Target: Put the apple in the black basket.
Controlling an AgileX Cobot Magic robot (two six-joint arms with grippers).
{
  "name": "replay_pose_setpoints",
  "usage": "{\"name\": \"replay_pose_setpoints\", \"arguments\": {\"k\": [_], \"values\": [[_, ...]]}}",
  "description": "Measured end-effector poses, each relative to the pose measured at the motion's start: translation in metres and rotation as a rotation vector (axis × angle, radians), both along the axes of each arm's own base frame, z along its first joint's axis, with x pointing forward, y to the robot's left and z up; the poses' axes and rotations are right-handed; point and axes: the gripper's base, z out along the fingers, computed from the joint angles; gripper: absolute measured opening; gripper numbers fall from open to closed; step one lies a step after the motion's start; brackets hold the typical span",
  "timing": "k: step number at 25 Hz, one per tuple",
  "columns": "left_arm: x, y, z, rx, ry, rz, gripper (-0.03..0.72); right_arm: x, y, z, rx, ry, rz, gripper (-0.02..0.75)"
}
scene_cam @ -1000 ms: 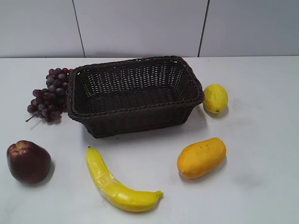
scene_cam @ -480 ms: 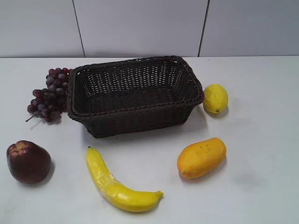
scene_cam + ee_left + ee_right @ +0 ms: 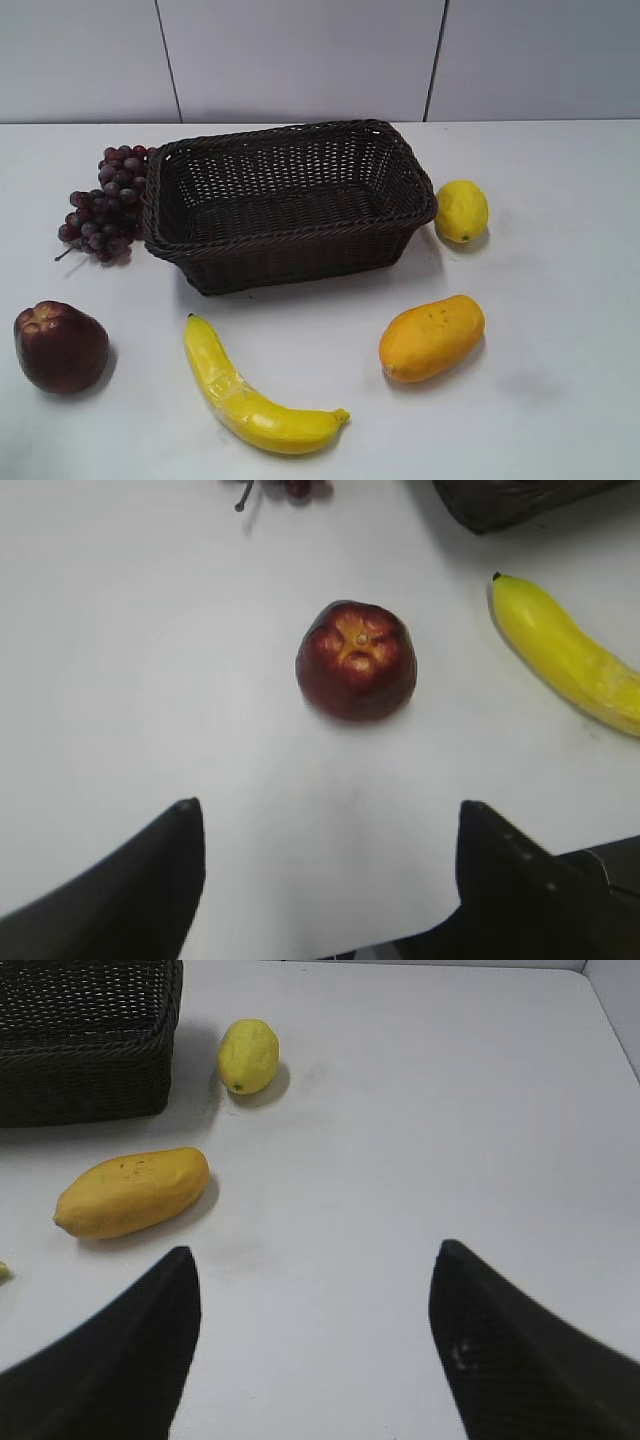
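Note:
The dark maroon apple [image 3: 60,346] sits on the white table at the front left, its paler dimpled top up; it also shows in the left wrist view [image 3: 356,661]. The black basket [image 3: 286,250] stands empty at the table's middle back; its corner shows in the right wrist view [image 3: 85,1070]. My left gripper [image 3: 328,815] is open and empty, above the table, with the apple ahead of its fingertips. My right gripper [image 3: 312,1260] is open and empty over bare table. Neither gripper shows in the exterior view.
A purple grape bunch [image 3: 103,205] lies against the basket's left side. A banana [image 3: 250,395] lies in front of the basket, right of the apple. A mango [image 3: 431,336] lies front right, and a lemon [image 3: 461,210] sits right of the basket.

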Motion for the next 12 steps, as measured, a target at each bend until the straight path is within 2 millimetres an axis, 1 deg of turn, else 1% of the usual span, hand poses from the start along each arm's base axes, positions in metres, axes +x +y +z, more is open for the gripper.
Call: {"name": "replay_pose_setpoints", "arguments": {"k": [6, 10, 12], "values": [[0.033, -0.002, 0.004, -0.018, 0.051, -0.023, 0.587, 0.0, 0.0, 0.0, 0.0, 0.0, 0.0, 0.538], [0.048, -0.007, -0.007, -0.021, 0.118, -0.061, 0.587, 0.0, 0.0, 0.0, 0.0, 0.0, 0.0, 0.538], [0.055, -0.014, -0.015, -0.009, 0.157, -0.101, 0.587, 0.0, 0.0, 0.0, 0.0, 0.0, 0.0, 0.538]]}}
